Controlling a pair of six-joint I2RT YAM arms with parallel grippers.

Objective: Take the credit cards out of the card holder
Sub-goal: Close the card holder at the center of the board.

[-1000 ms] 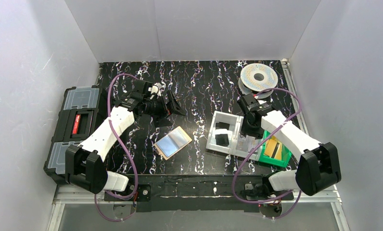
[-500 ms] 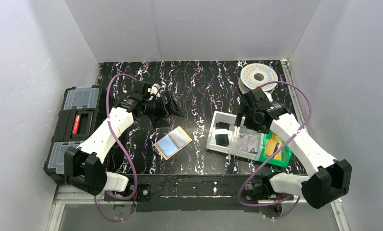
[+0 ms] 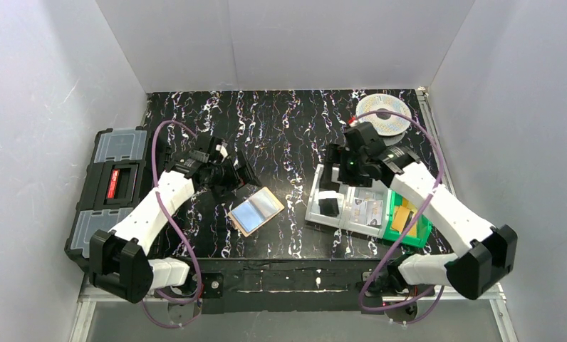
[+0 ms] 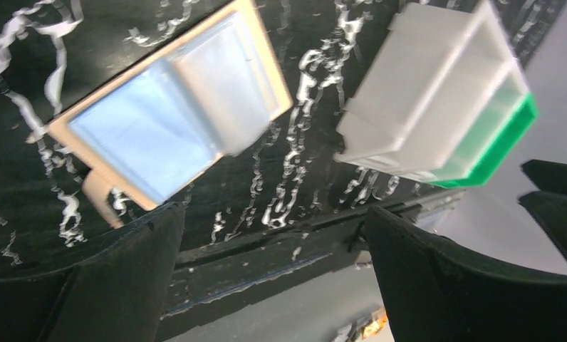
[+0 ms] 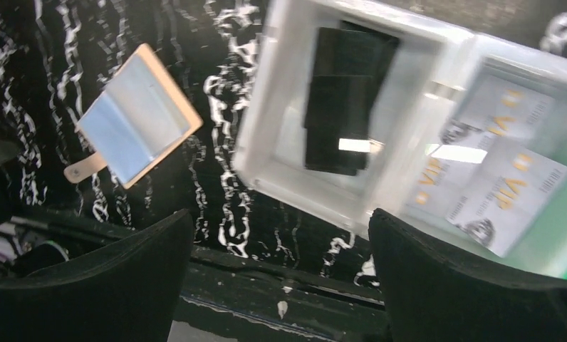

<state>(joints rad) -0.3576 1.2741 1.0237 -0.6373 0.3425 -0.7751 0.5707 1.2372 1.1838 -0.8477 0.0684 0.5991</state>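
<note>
Cards in tray, pale blue ones apparently inside card holder; left gripper, right gripper jaws apart, empty

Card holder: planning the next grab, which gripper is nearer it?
Left. The left gripper hovers just beyond the card holder; the right gripper is farther right, over the tray.

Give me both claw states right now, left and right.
Left claw: open, holding nothing.
Right claw: open, holding nothing.
</note>
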